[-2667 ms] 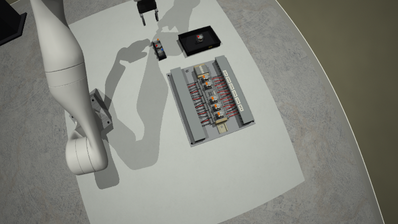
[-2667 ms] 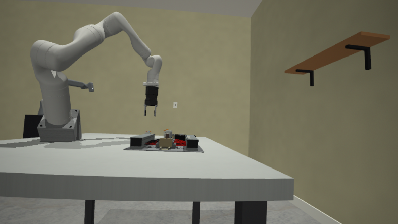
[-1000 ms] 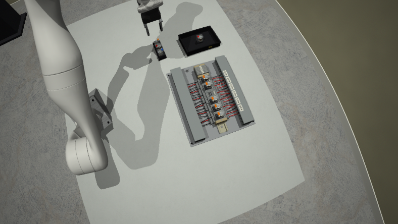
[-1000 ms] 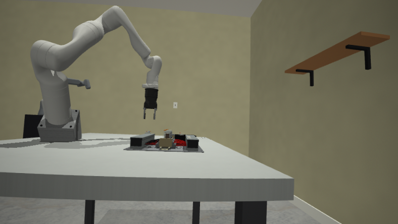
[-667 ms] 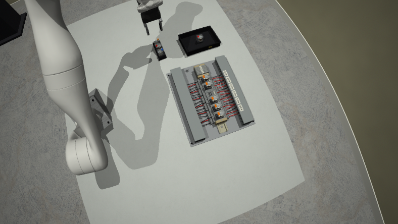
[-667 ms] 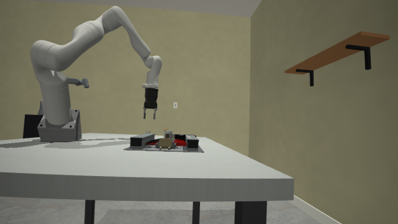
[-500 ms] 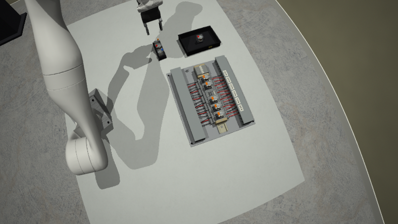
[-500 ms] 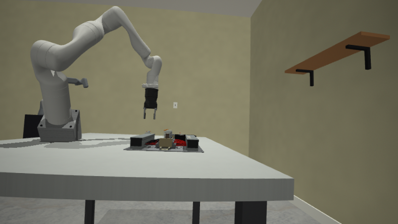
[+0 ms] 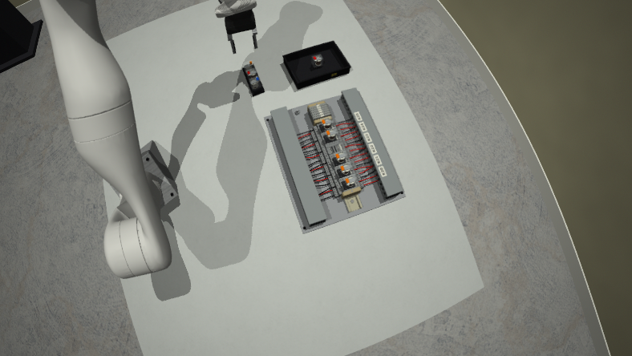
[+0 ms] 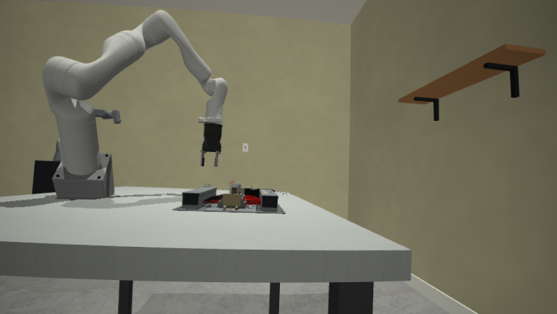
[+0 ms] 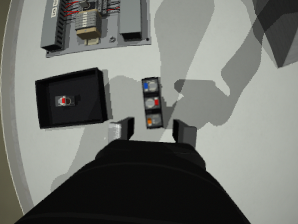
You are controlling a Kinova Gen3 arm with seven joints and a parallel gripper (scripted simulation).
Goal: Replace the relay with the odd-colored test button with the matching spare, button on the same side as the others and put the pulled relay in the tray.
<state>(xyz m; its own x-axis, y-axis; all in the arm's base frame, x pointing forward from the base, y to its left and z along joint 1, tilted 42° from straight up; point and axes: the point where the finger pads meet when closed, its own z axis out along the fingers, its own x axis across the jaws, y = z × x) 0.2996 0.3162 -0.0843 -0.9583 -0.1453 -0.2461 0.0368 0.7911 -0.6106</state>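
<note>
The spare holder (image 11: 152,102) lies just ahead of the wide-open, empty jaws, its long axis running away from them; the orange-button spare (image 11: 153,120) sits at its near end. The red-button relay (image 11: 64,102) rests in the black tray (image 11: 47,83). The arm hangs high above the bench (image 10: 202,230), wrist pointing down.

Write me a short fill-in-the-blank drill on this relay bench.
1. The relay lying in the black tray has a ____ test button.
2. The row on the panel holds five relays and one ____ socket.
3. The gripper hangs above the spare holder with its fingers ____.

Missing words: red; empty; open
</note>
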